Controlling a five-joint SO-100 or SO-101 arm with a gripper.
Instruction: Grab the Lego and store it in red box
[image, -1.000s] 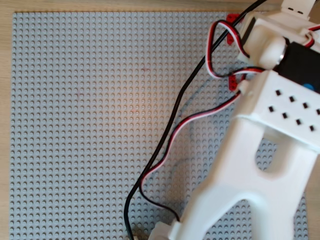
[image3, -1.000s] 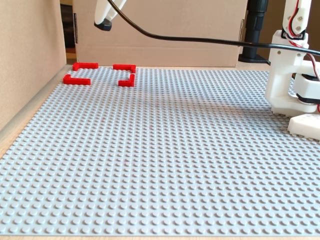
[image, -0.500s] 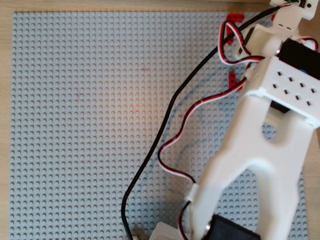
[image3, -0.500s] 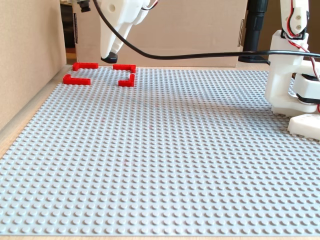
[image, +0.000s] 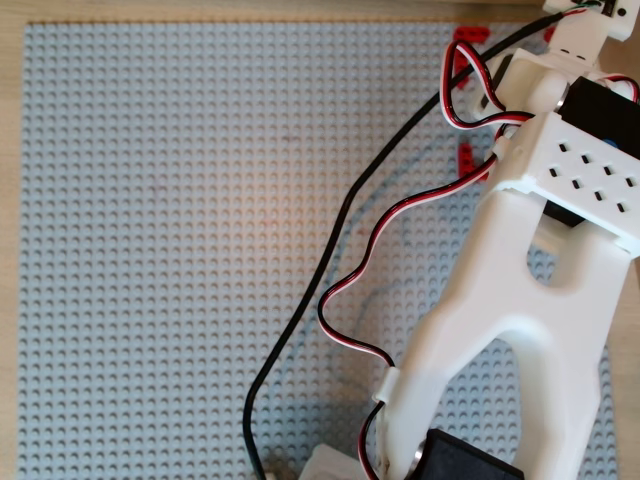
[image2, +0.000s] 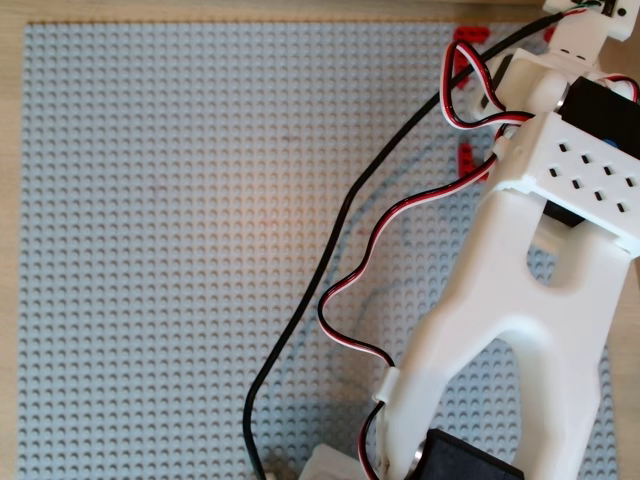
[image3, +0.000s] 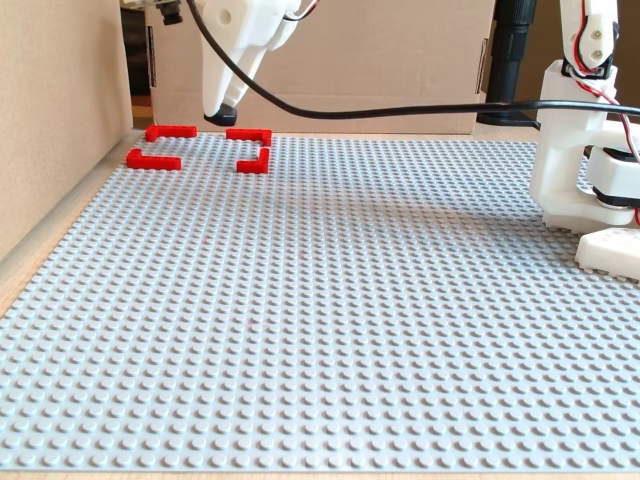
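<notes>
- The gripper (image3: 219, 116) hangs tip-down above the red box (image3: 198, 147); whether its fingers are spread cannot be told.
- The box's red corner pieces lie flat on the grey baseplate (image3: 330, 320).

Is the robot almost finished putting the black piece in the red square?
Nearly. The claw hangs low over the red square in the fixed view, something dark at its tip, likely the black piece. No black piece lies in the square, so letting go is left.

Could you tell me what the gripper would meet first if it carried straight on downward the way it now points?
Probably the grey baseplate inside the red box, near its far edge; the gripper points down there, though depth is unclear.
</notes>
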